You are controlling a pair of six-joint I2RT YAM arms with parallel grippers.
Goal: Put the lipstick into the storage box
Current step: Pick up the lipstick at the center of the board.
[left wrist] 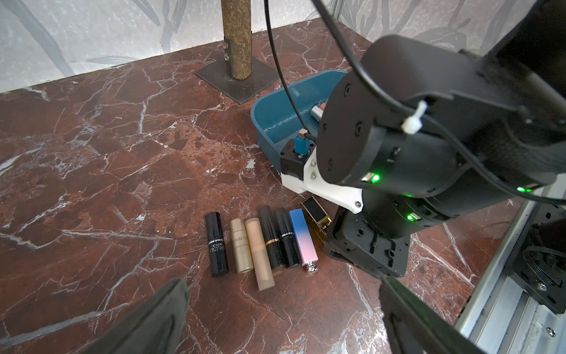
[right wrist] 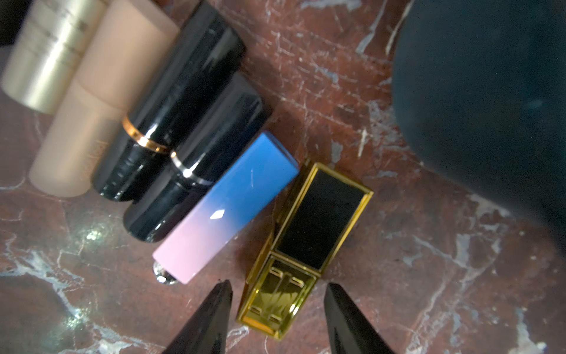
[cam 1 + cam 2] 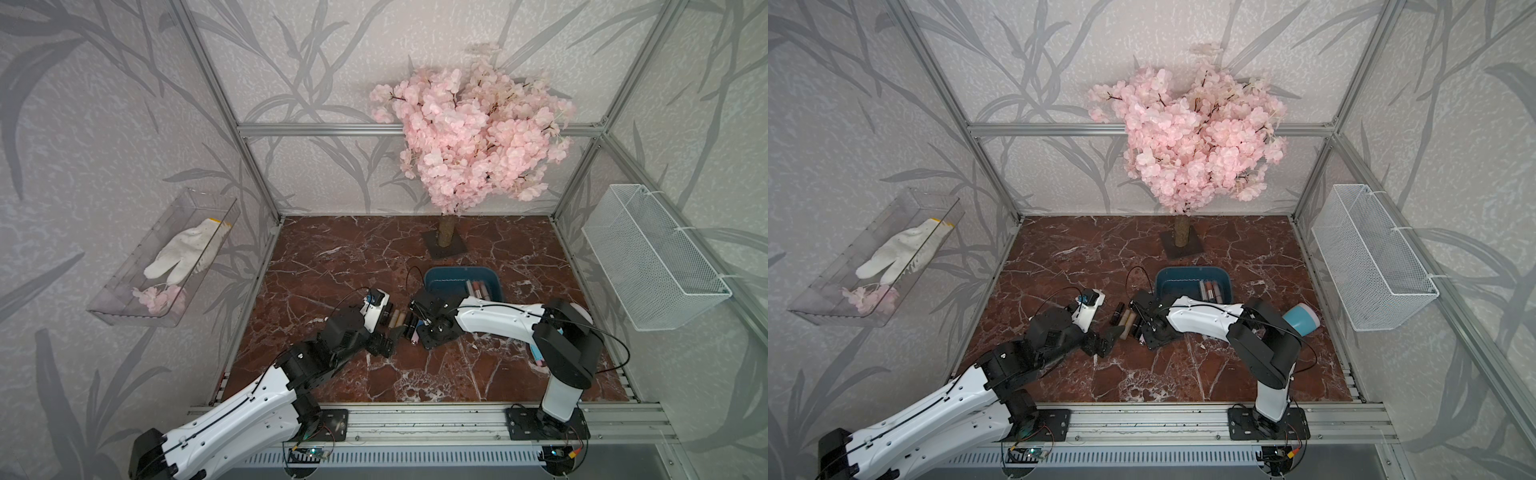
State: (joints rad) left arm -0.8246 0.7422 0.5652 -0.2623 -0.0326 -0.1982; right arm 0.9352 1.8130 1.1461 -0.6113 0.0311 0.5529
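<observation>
The right hand (image 2: pixel 277 291) hangs low over the marble bench (image 1: pixel 92 159), its jaws partly apart and straddling the gold base of a gold-and-black square lipstick (image 2: pixel 318 214). A gap shows on either side, with nothing gripped. That lipstick lies at the end of a row, just beside a blue-to-pink lipstick (image 2: pixel 226 205), then two black lipsticks (image 2: pixel 171 101), a beige tube (image 2: pixel 101 101) and a gold tube (image 2: pixel 49 52). The teal storage box (image 1: pixel 269 128) sits near that end of the row — several lipsticks (image 3: pixel 478 289) lie inside it. The left hand (image 1: pixel 283 291) hovers by the row — jaws wide, empty.

Lab test cell: aluminium frame (image 3: pixel 320 129), wallpapered panels (image 3: pixel 83 124).
</observation>
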